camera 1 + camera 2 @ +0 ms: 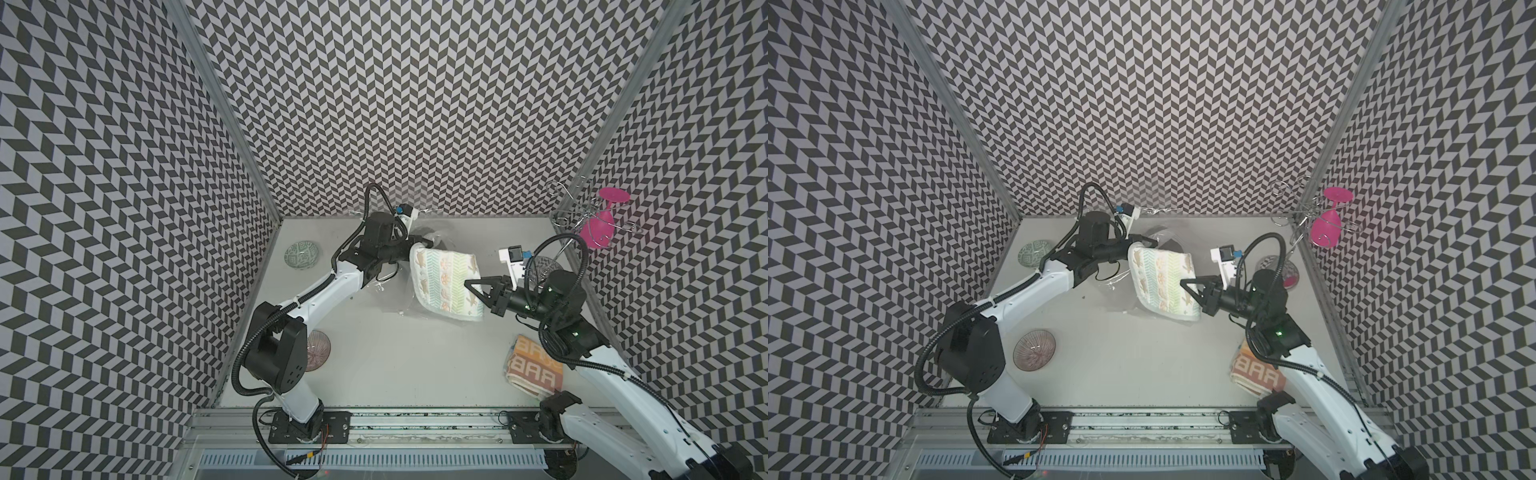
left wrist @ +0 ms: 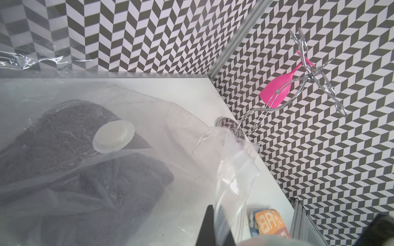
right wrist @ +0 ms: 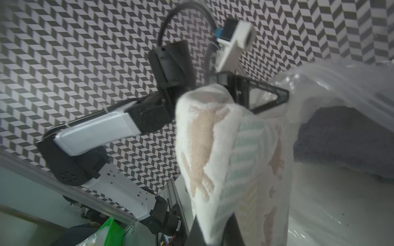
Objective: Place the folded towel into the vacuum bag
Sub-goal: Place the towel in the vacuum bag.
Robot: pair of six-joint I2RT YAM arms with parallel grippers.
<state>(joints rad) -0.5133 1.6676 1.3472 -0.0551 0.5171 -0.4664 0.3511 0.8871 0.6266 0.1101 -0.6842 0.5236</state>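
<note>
Right now holding up the zip edge of the vacuum bag (image 2: 174, 132) w/ the left gripper (image 1: 428, 241), clamped tight on the clear plastic, at far ctr of the counter (image 1: 374, 365). Pinching the patterned towel (image 1: 444, 282) at its right edge w/ the right gripper (image 1: 471, 286), closed hard on the cloth. Carrying it clear of the counter, slanted, far-left corner up against the left gripper at the bag mouth; can't tell if any part is inside. Seen thru the plastic: a dark grey towel (image 2: 64, 149) already in the bag, below the white valve cap (image 2: 114, 136). Elsewhere on the counter: orange towel (image 1: 534, 370) near right, beside the right arm; green bowl (image 1: 302, 254) far left; ribbed pinkish bowl (image 1: 1034, 350) near left; wire rack (image 2: 312, 73) w/ a pink glass (image 1: 598, 228) hung upside down, far right corner.
</note>
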